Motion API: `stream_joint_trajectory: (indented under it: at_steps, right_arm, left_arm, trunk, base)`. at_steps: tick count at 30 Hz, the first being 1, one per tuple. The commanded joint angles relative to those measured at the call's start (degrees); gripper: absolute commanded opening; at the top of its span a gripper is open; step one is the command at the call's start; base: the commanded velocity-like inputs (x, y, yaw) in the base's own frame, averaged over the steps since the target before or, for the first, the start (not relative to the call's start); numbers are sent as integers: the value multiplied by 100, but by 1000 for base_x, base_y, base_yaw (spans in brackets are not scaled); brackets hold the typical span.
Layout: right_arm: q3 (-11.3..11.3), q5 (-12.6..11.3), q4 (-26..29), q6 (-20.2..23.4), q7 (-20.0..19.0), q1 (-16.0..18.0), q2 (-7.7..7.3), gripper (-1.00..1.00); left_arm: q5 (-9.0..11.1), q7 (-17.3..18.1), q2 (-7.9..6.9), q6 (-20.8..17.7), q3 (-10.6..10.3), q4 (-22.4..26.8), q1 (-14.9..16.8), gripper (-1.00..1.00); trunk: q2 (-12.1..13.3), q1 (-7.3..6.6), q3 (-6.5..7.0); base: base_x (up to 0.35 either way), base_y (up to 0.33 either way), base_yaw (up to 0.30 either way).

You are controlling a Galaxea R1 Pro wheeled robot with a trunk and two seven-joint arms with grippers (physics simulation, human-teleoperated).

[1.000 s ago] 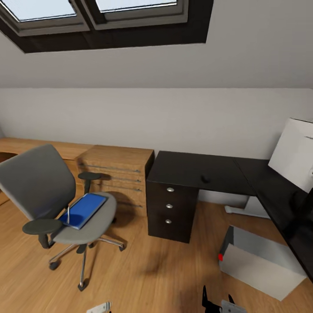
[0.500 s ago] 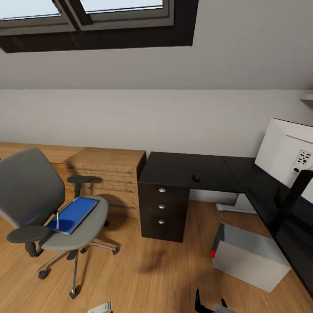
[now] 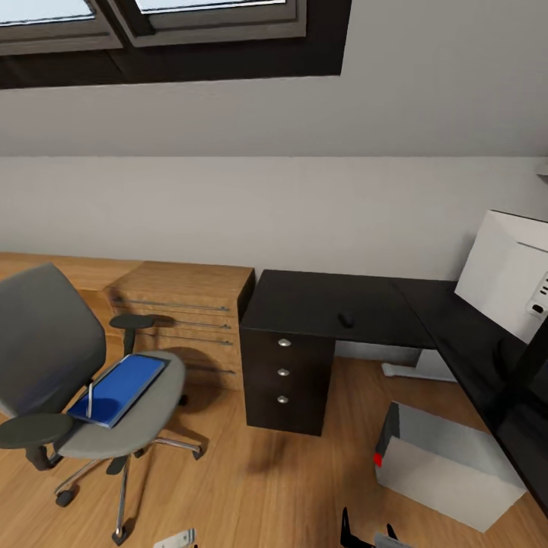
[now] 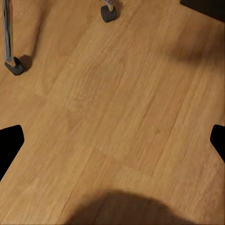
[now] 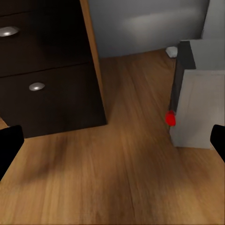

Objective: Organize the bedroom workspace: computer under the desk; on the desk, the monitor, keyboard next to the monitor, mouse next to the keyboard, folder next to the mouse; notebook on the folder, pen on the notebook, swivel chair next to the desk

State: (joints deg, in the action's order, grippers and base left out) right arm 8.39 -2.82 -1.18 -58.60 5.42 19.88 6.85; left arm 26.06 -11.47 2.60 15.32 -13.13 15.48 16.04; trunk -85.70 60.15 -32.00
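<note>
the black l-shaped tabletop (image 3: 335, 306) fills the corner ahead of me, its drawer unit (image 3: 285, 377) beside a wooden dresser (image 3: 183, 304). the swivel chair (image 3: 72, 373) stands well apart on the floor (image 3: 251, 487), the blue folder (image 3: 118, 388) on its seat. the computer (image 3: 445, 464) sits under the tabletop; the monitor (image 3: 506, 274) and mouse (image 3: 346, 320) are on top. my left tool (image 4: 112, 140) and right tool (image 5: 112, 145) both hang released, fingers spread, over bare floor.
</note>
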Motion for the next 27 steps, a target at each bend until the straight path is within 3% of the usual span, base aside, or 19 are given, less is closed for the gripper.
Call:
stream_joint_trajectory:
  at_steps: [1, 7, 8, 12, 13, 15, 16, 18, 19, 21, 24, 27]
  right_arm:
    - [-12, -25, -11, -22, 2, 7, -1, 100]
    - [-16, -25, 37, -32, 21, 7, -34, 100]
    - [-12, -24, 1315, 258, 338, 21, 73, 100]
    - [-72, 53, 2633, 1205, 930, 18, 243, 100]
    - [-159, 151, 3269, 1785, 1170, 14, 282, 100]
    - [-303, 274, 3886, 2483, 1373, 12, 302, 100]
    - [-469, 380, 4452, 3259, 1530, 10, 314, 100]
    - [-609, 449, 4961, 4053, 1639, 9, 314, 100]
    - [-731, 499, 5757, 5231, 1734, 21, 314, 100]
    - [-807, 506, 6653, 6457, 1797, 42, 314, 100]
    - [-833, 498, 7315, 7386, 1822, 50, 314, 100]
    - [-831, 479, 7640, 7927, 1804, 51, 309, 100]
  left_arm:
    - [31, -39, -2, 18, -52, -2, 4, 100]
    - [15, -54, 135, 81, -181, 120, 4, 100]
    - [8, -156, 240, 221, -636, 1454, 4, 100]
    - [6, -596, 242, -254, -900, 2298, 4, 100]
    - [9, -875, 245, -710, -956, 2647, 4, 100]
    - [12, -1153, 246, -1262, -990, 3025, 4, 100]
    - [16, -1392, 247, -1825, -1009, 3472, 4, 100]
    - [16, -1562, 245, -2351, -1019, 3987, 4, 100]
    - [15, -1718, 241, -3038, -1021, 4872, 4, 100]
    - [17, -1820, 232, -3695, -1008, 5888, 4, 100]
    - [35, -1855, 214, -4095, -975, 6444, 4, 100]
    - [46, -1887, 185, -4257, -917, 6441, 4, 100]
  trunk:
    - [-3, 3, -6]
    - [-3, 3, -6]
    - [-3, 3, -6]
    - [-3, 3, -6]
    - [-3, 3, -6]
    - [-3, 3, -6]
    - [-3, 3, -6]
    - [-3, 3, -6]
    - [-3, 3, -6]
    - [-3, 3, -6]
    - [-3, 3, -6]
    - [-3, 3, -6]
  base:
    - [319, 0, 0]
    - [321, 0, 0]
    - [321, 0, 0]
    - [321, 0, 0]
    - [321, 0, 0]
    - [321, 0, 0]
    - [321, 0, 0]
    - [321, 0, 0]
    - [321, 0, 0]
    - [321, 0, 0]
    - [321, 0, 0]
    - [321, 0, 0]
